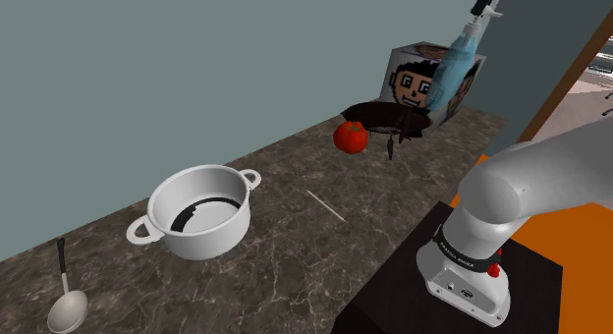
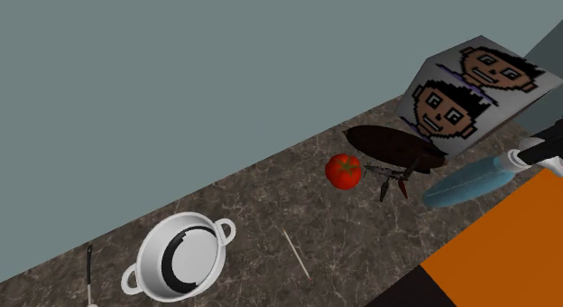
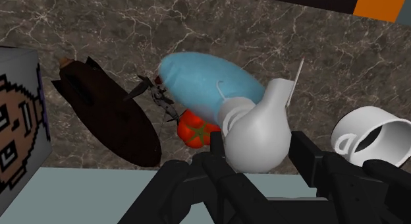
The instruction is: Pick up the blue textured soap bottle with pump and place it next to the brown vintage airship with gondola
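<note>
1. Clasps the blue soap bottle (image 3: 201, 84) at its white pump end, black fingers (image 3: 216, 150) pressed against either side, so the gripper (image 3: 258, 145) is closed on the bottle
2. Holds it lifted clear of the dark marbled counter (image 1: 295, 234), tilted, pump end uppermost and blue body lowermost in the shoulder view
3. Hangs above the brown airship (image 1: 388, 116) without touching it, and overlaps the cube (image 1: 422, 82) behind it in the shoulder view
4. Lies flat on the counter just in front of that cube (a pixelled, dark-haired cartoon face on each visible side), with thin struts and a small gondola sticking out toward the counter's front edge
5. Sits just beside the airship's end, on the side toward the pot: a red tomato (image 1: 350, 137) with a green stalk
6. Farther along the counter, well apart from the airship: a thin pale stick (image 1: 326, 206) lying flat, then a white two-handled pot (image 1: 199, 212) standing upright, then a ladle (image 1: 67, 303) near the shoulder view's lower left corner
7. At the shoulder view's lower right, the black stand (image 1: 393, 303) with the white arm (image 1: 521, 194) rising from it, and orange floor (image 1: 580, 283) beside it
</note>
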Robot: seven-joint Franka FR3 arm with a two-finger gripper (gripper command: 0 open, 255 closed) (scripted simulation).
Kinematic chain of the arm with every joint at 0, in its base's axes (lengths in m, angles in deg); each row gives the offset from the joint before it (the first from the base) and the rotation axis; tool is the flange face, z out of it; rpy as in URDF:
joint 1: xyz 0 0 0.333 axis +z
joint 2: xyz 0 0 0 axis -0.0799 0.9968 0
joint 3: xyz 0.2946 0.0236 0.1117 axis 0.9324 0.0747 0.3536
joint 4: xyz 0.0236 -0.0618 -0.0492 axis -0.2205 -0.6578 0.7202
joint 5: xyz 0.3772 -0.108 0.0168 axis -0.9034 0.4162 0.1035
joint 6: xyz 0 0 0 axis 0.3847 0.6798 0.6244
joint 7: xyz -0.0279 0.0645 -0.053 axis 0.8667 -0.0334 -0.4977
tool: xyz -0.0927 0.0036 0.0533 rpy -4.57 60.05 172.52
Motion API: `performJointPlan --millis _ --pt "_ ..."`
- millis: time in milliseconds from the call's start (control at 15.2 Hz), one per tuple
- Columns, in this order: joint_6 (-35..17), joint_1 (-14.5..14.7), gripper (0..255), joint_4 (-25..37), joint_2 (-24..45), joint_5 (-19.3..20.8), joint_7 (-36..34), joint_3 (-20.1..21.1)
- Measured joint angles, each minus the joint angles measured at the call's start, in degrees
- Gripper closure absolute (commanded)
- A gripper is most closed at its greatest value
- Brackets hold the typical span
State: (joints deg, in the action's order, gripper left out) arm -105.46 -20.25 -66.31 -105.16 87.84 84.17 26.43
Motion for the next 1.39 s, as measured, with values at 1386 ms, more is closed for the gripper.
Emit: performJointPlan --millis 1386 --pt "-14.77 -2.52 255 -22.13 -7.43 2.84 0.81 -0.88"
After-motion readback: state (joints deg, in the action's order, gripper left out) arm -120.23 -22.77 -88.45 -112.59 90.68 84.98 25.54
